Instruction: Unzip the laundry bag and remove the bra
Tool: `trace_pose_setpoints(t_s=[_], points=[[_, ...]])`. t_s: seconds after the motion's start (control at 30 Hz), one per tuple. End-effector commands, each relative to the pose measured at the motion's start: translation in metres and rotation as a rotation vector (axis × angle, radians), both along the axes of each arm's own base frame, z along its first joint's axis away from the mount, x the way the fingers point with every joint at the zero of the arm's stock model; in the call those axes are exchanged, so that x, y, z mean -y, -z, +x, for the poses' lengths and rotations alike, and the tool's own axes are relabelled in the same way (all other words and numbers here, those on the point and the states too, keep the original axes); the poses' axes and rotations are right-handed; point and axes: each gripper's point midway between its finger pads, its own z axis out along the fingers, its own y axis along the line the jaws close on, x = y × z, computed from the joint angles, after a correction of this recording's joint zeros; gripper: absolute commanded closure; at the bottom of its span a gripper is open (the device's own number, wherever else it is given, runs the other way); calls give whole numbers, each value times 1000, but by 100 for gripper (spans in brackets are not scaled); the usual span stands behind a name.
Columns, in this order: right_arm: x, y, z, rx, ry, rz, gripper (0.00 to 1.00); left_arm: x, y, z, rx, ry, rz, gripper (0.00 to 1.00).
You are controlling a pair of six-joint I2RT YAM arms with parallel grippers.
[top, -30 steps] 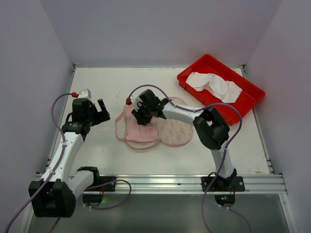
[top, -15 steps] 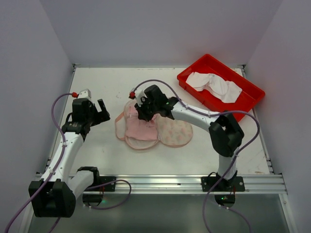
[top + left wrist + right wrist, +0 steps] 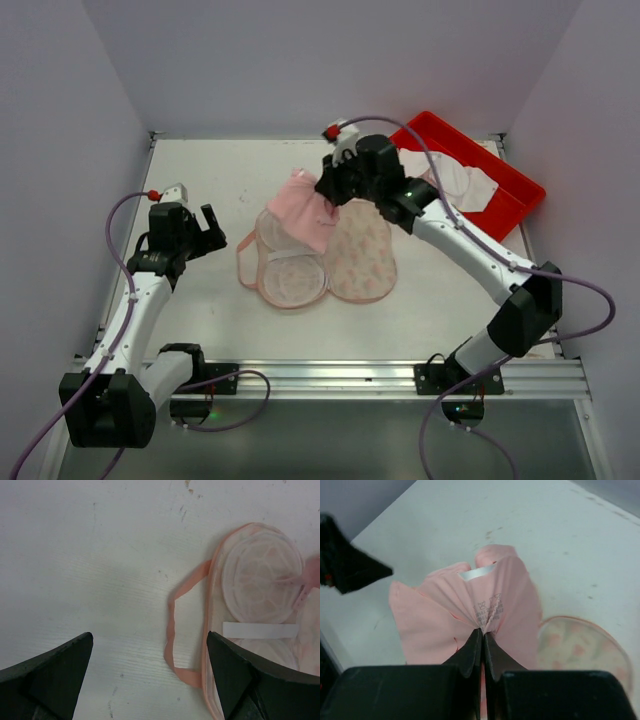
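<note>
The laundry bag [image 3: 345, 260] lies open and flat at the table's middle, mesh-lined half on the left, printed half on the right. It also shows in the left wrist view [image 3: 260, 587] and in the right wrist view [image 3: 582, 650]. My right gripper [image 3: 330, 190] is shut on the pale pink bra [image 3: 305, 210] and holds it lifted above the bag's far end. In the right wrist view the bra [image 3: 470, 610] hangs bunched from the closed fingertips [image 3: 483, 636]. My left gripper [image 3: 207, 235] is open and empty, left of the bag, over bare table [image 3: 150, 680].
A red plastic tray [image 3: 505, 215] holding white cloth [image 3: 455, 180] stands at the back right, just behind the right arm. A pink strap loop [image 3: 172, 630] of the bag lies on the table between the left gripper and the bag.
My right gripper has risen and moved back and to the right with the bra, pulling it up out of the open bag. The left arm has not moved.
</note>
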Motion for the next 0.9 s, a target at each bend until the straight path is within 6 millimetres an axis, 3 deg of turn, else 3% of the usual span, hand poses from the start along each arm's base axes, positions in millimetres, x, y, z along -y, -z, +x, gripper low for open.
trace_pose_setpoints(t_s=[0.0, 0.07, 0.17, 0.37, 0.5, 0.63, 0.87], points=[[83, -83, 45, 54, 352, 166, 100, -1, -7, 7, 38, 18, 11, 1], [123, -87, 60, 49, 509, 184, 100, -1, -5, 7, 33, 19, 10, 1], [201, -93, 81, 62, 744, 226, 100, -1, -5, 6, 33, 18, 11, 1], [298, -106, 92, 99, 1002, 278, 100, -1, -4, 7, 30, 19, 10, 1], [340, -109, 92, 104, 1113, 315, 100, -1, -3, 7, 26, 20, 11, 1], [372, -95, 98, 81, 1205, 313, 100, -1, -3, 7, 26, 20, 11, 1], [393, -27, 138, -63, 1276, 303, 100, -1, -2, 7, 20, 20, 11, 1]])
